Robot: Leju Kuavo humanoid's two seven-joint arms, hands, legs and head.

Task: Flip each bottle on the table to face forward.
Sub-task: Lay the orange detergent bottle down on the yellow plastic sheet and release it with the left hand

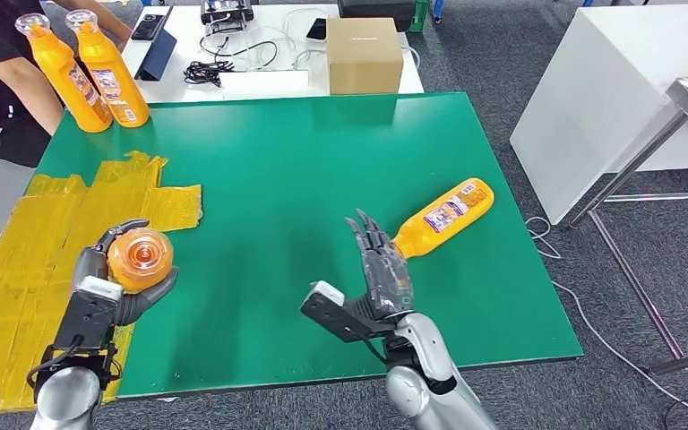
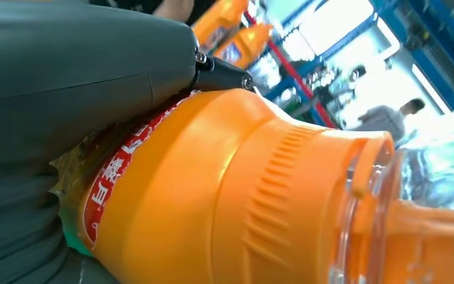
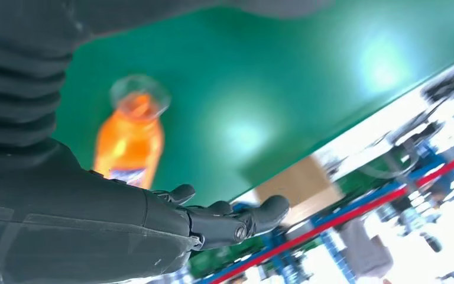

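Where left hand (image 1: 124,279) grips, ribbed orange bottle (image 2: 224,195)

This place looks like a robotics lab or test workshop. A table (image 1: 322,143) with a green cover stands on grey carpet floor, and behind it a white desk (image 1: 269,54) carries black cables (image 1: 208,70), a cardboard box (image 1: 364,54) and electronic devices. The wrist views show blue and red metal frames (image 2: 307,77) and bright ceiling lights.
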